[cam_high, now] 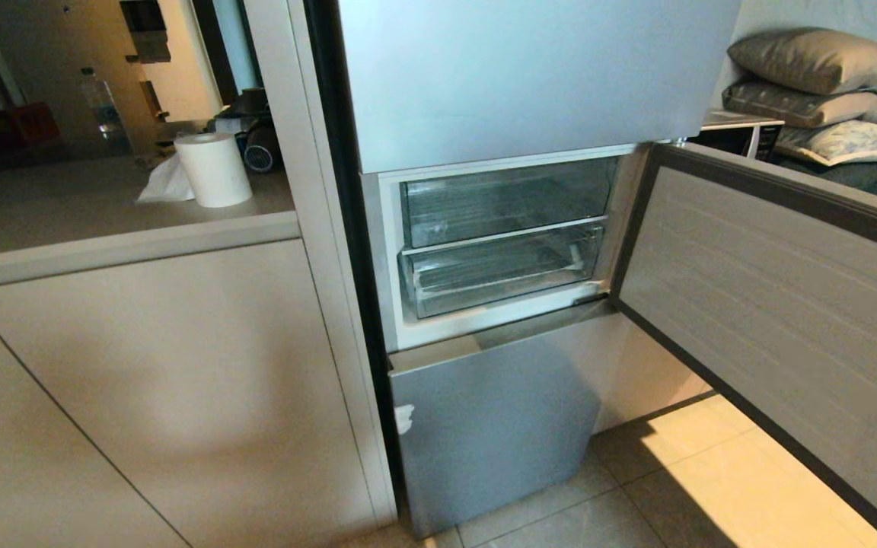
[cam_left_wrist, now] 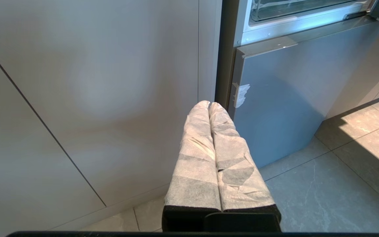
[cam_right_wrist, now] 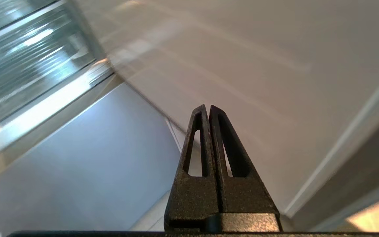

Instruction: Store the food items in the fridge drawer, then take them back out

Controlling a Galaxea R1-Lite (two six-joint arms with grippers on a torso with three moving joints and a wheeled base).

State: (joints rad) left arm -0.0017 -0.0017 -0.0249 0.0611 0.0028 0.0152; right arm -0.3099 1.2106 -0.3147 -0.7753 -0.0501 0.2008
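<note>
Item: fridge drawer, wide shallow clear plastic pull-out w/ ribbed bottom and thick clear front lip (cam_high: 501, 275). Loc: centre of head view, lower of two clear bins in the open compartment; pushed in, looks empty. Deeper clear bin (cam_high: 507, 199) sits directly above it. Silver-grey fridge door (cam_high: 773, 320) stands swung open at right of frame.

Handling (judged): rigid, light, smooth and prob. slippery plastic; may crack if levered hard. Best hold is the front lip near its middle, pulled straight out so it does not rack on its runners.

Food items: none visible in any view; location cannot be told.

Right hand (cam_right_wrist: 208, 107): black fingers pressed together, nothing between them; in right wrist view it points at the pale inner face of the open door, drawer front at upper left of that frame.

Left hand (cam_left_wrist: 209, 103): white-wrapped fingers (cam_left_wrist: 196, 158) pressed together, empty; parked low, near beige cabinet panel (cam_left_wrist: 94, 98) and lower silver-blue fridge front (cam_left_wrist: 275, 105).
</note>
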